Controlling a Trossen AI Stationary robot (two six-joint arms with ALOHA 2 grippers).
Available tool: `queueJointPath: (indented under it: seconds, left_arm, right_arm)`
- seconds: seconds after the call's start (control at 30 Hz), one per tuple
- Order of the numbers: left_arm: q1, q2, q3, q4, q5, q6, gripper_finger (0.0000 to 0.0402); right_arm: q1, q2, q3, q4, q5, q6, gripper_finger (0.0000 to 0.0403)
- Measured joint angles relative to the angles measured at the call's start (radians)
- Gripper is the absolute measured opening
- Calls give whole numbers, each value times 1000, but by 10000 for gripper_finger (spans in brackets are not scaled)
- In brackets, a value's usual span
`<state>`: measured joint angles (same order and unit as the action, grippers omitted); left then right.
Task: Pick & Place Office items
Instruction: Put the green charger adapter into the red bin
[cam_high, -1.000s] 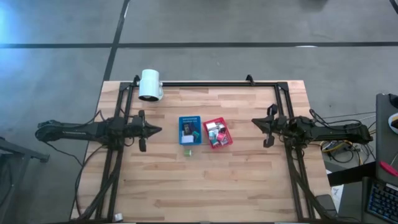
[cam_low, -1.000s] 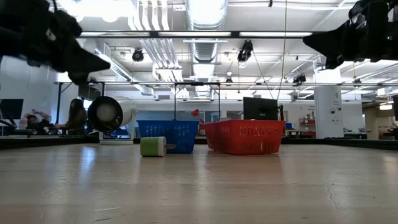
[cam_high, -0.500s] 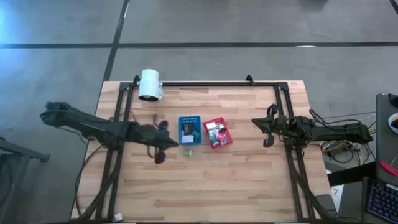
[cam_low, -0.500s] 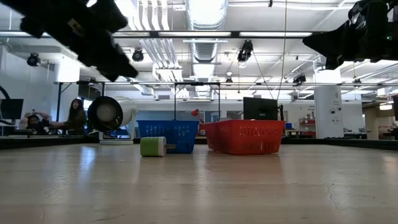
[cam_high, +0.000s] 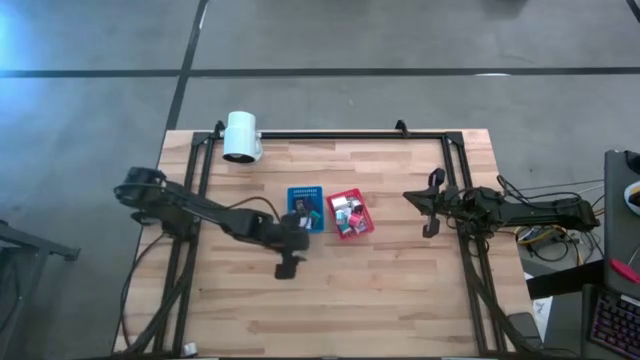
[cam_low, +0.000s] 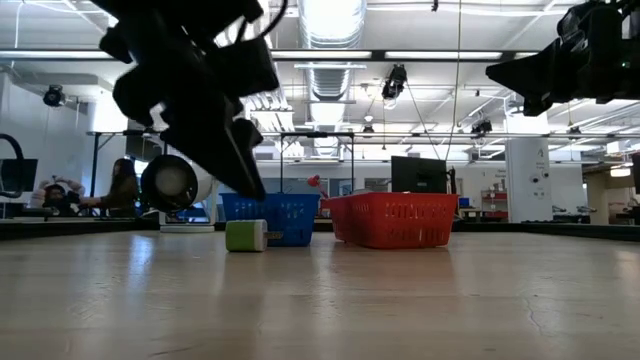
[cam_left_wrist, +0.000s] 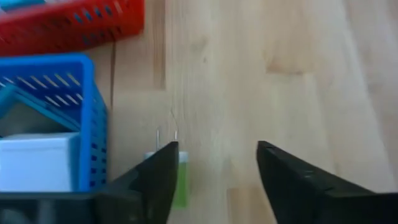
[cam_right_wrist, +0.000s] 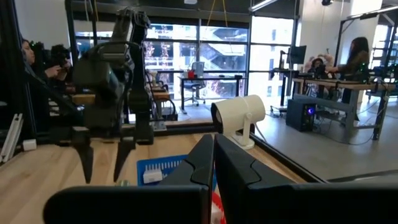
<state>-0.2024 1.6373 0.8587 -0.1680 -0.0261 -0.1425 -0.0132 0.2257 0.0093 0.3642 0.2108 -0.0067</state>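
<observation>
We judge the approach step: left gripper (cam_left_wrist: 214, 171), fingers spread, hangs over the green clip (cam_low: 245, 235) lying just near of the blue tray (cam_high: 305, 209); next, descend and pinch.

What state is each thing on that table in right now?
Left pincer: open, over the green clip.
Right pincer: shut, waiting at the table's right.
Green clip: loose on the table beside the blue tray.
Blue tray: holds items.
Red tray: holds items.
</observation>
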Motion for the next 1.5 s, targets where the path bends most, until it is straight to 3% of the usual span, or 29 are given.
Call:
queueJointPath:
  seconds: [0.17, 0.3, 1.0, 1.13, 1.33, 1.5]
  left_arm:
    - [-1, 55, 29, -47, -22, 22, 269]
    - [0, 64, 31, -55, -82, 36, 287]
    - [19, 114, 20, -66, -106, 84, 282]
    - [20, 133, 20, -60, -104, 96, 251]
    - [20, 121, 20, -51, -79, 134, 125]
    - [20, 67, 20, -54, -60, 148, 128]
  right_arm:
    - [0, 0, 0, -4, -1, -3, 8]
    - [0, 0, 0, -7, -1, -4, 8]
    - [0, 0, 0, -10, 0, -13, 8]
    - [0, 0, 0, -10, 0, -15, 8]
    - [0, 0, 0, -10, 0, -15, 8]
    - [0, 0, 0, -10, 0, -15, 8]
